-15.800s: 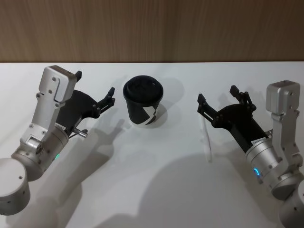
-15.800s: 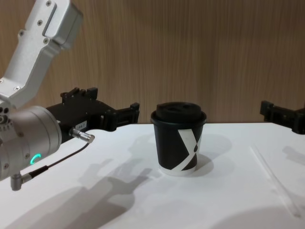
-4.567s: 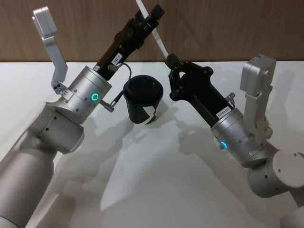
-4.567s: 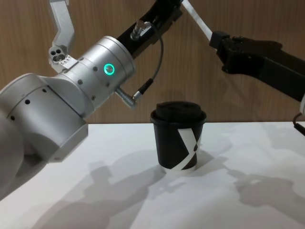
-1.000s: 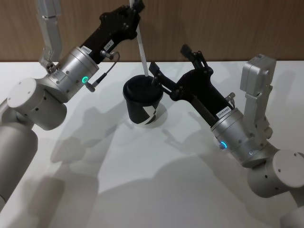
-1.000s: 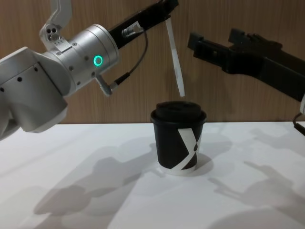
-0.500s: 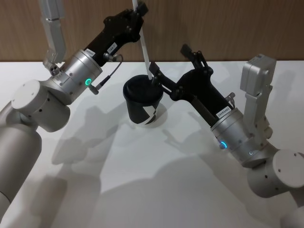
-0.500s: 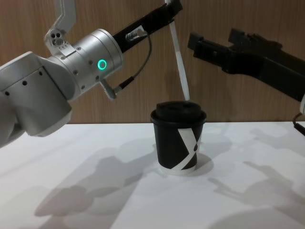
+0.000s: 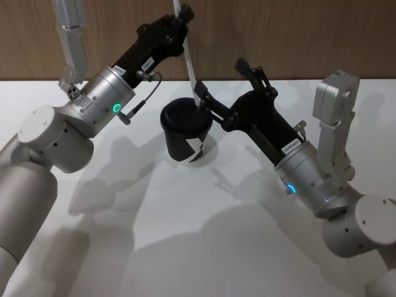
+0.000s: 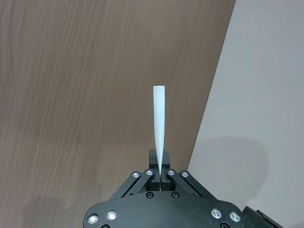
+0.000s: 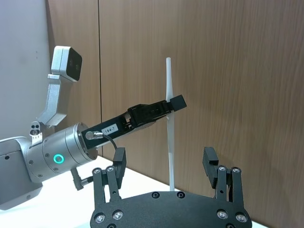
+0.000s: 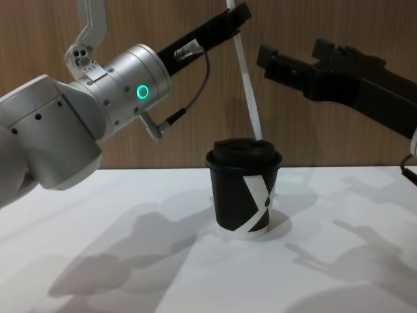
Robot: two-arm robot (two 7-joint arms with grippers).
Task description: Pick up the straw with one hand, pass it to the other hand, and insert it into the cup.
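The black cup [image 9: 185, 133] [image 12: 244, 189] with its lid stands mid-table. My left gripper [image 9: 181, 17] [image 12: 238, 14] [image 10: 160, 173] [image 11: 173, 104], on the silver arm with the green ring, is shut on the white straw [image 9: 189, 59] [image 12: 247, 78] [image 10: 158, 123] [image 11: 169, 123] near its upper end. The straw hangs almost upright over the cup. Its lower tip meets the lid's right side; I cannot tell whether it has gone in. My right gripper [image 9: 219, 75] [image 12: 290, 55] [image 11: 164, 154], all black, hovers open just right of the cup, one finger close to the straw's tip.
The white table [image 9: 185, 235] runs back to a wood-panelled wall [image 12: 130, 163]. A thin black cable [image 12: 195, 85] loops under the left wrist. Both forearms reach in above the table on either side of the cup.
My left gripper has carried the straw slightly right and down, bringing its tip from above the lid onto it. The right arm has not moved.
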